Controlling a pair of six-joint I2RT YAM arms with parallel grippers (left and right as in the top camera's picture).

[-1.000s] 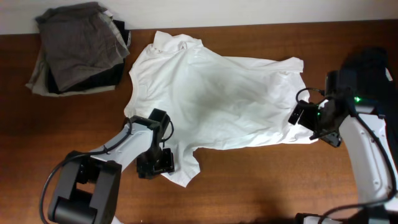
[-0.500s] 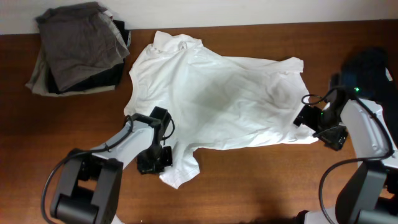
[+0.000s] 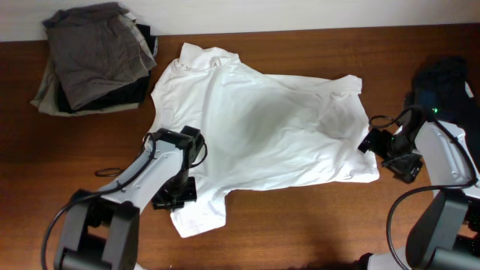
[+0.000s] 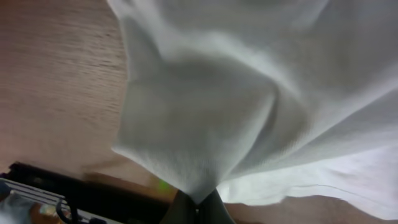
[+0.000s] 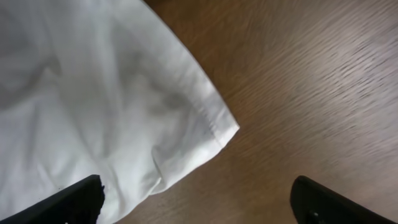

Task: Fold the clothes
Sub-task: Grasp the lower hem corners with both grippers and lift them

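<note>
Stack of folded clothes [image 3: 96, 56] sits at the far-left back corner of the worktop [image 3: 300, 229], just beside the shirt's collar end. Left arm [image 3: 154, 165] next: left jaws closed tight on a pinch of the white shirt [image 3: 255, 124], at its lower-left flap near the front. The wrist view shows fabric bunched and drawn into that pinch. Shirt lies spread over the middle of the worktop, wrinkled, collar toward the back left, not yet folded. Right arm [image 3: 439, 154] is at the shirt's right edge: right jaws wide open, holding nothing, hem corner [image 5: 214, 127] lying flat between the tips, untouched. Dark garment [image 3: 446, 75] is bunched at far right, behind that arm.

Risks, as judged:
- The left pinch looks thin and may slip on a fast pull.
- With the right side unheld, a pull could drag the whole shirt sideways.
- Right jaws closing too high would miss the flat hem; too low, they scrape wood.
- Catching one layer only would give a crooked fold.

In the way: the stack could get nudged by a fold going left, and the dark garment crowds the right arm's swing.
</note>
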